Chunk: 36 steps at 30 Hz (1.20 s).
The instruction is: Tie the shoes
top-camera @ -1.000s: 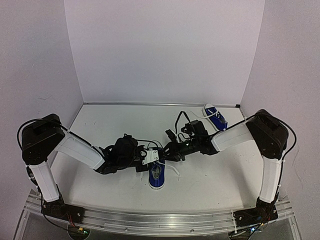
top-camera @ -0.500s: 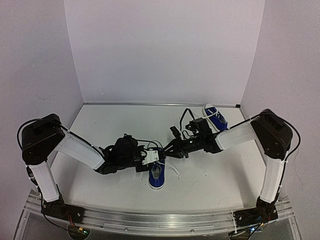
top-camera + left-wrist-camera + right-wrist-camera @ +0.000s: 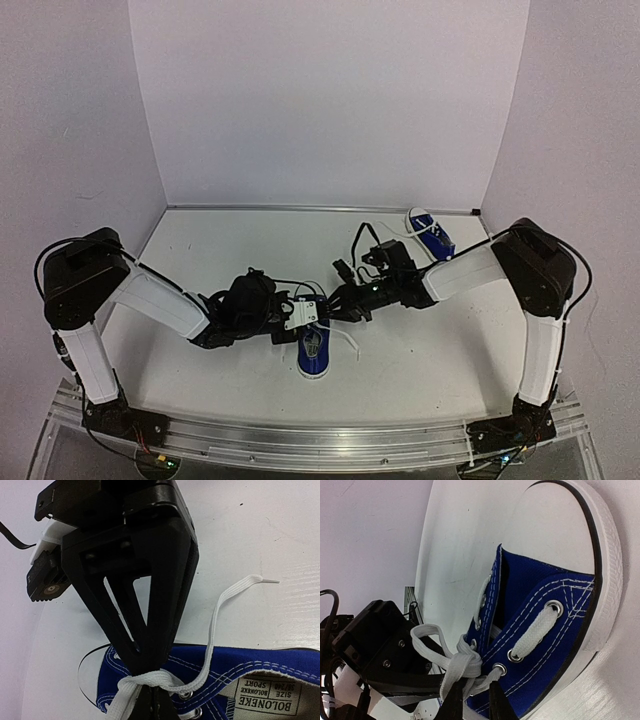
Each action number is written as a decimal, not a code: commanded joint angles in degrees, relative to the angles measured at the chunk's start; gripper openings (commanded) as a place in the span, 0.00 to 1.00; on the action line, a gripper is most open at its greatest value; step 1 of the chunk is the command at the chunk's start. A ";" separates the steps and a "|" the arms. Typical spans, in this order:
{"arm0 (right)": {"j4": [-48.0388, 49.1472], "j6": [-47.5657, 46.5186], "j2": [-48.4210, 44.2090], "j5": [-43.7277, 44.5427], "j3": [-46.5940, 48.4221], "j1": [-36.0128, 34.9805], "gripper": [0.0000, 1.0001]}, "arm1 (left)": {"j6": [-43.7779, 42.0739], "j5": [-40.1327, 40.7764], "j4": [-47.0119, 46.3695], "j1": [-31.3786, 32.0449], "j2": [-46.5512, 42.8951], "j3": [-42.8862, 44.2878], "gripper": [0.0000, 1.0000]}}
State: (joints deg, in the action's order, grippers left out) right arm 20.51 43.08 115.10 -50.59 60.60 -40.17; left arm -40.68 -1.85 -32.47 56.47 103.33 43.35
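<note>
The near sneaker (image 3: pixel 227 672) lies on the white table (image 3: pixel 240 250) just in front of both grippers, toe toward the arm bases. The left gripper (image 3: pixel 149 672) is closed on the lace (image 3: pixel 220 610) right over the eyelets - its two black fingers meet at a point, with the flat white strand bunched between them. From that pinch one free end runs up and out over the table.

The right gripper (image 3: pixel 474 702) comes in from the other side. Its fingertips (image 3: pixel 454 702) stand a narrow gap apart with lace strands crossing just above and between them; whether they clamp the lace cannot be told.

A tongue label (image 3: pixel 265 696) shows only in the left wrist view, upside down: "BOLONEKE SPORT", "SIZE 38/240". The right wrist view shows the white toe cap (image 3: pixel 555 535), the metal eyelets and a lace loop standing off toward the left gripper's black body.

Only the top view shows the far sneaker (image 3: pixel 432 238) - well apart, near the table's back right corner.
</note>
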 commanded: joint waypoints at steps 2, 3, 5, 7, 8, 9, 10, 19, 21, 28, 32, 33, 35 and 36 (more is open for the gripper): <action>0.91 -0.60 1.08 -2.09 2.51 -1.09 0.18 | -1.01 -0.38 0.79 0.13 0.23 0.96 0.00; 1.12 -0.43 1.07 -2.23 2.47 -1.17 0.18 | -1.04 -0.36 0.84 0.13 0.26 1.00 0.00; 1.38 -0.21 1.01 -2.39 2.42 -1.22 0.18 | -1.07 -0.35 0.92 0.15 0.26 0.99 0.00; 1.61 0.03 1.09 -2.52 2.42 -1.29 0.18 | -1.08 -0.35 0.87 0.14 0.29 0.92 0.00; 1.77 0.24 1.20 -2.68 2.42 -1.32 0.18 | -1.07 -0.30 0.85 0.13 0.31 0.95 0.00; 2.04 0.60 1.40 -2.96 2.42 -1.35 0.18 | -1.08 -0.22 0.83 0.13 0.35 0.97 0.00; 2.42 0.88 1.64 -3.25 2.42 -1.38 0.18 | -1.10 -0.19 0.72 0.13 0.38 0.97 0.00; 4.01 2.35 3.88 -4.31 2.33 -1.57 0.12 | -0.99 0.38 -0.52 0.13 0.83 1.11 0.00; 4.21 2.32 3.75 -4.28 2.25 -1.57 0.07 | -1.02 0.57 -0.54 0.16 0.91 1.08 0.00; 4.10 1.71 1.95 -2.86 1.90 -1.49 0.00 | -1.18 1.30 0.73 0.22 -0.83 0.57 0.02; 4.10 1.16 0.19 -1.40 1.30 -1.42 0.00 | -1.56 1.45 2.97 0.32 -2.87 0.07 0.05; 4.09 1.13 -0.13 -1.16 1.21 -1.44 0.00 | -1.61 3.01 3.07 0.39 -3.34 -0.12 0.05; 4.08 1.04 -0.77 -0.65 0.95 -1.37 0.00 | -1.67 3.24 3.50 0.40 -3.79 -0.28 0.05; 4.10 0.92 -1.01 -0.35 0.89 -1.36 0.00 | -1.71 3.31 3.61 0.40 -3.76 -0.29 0.05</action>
State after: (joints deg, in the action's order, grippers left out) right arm 23.44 45.02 117.63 -52.96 61.49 -41.06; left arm -42.00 0.22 -29.34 56.57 102.76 43.33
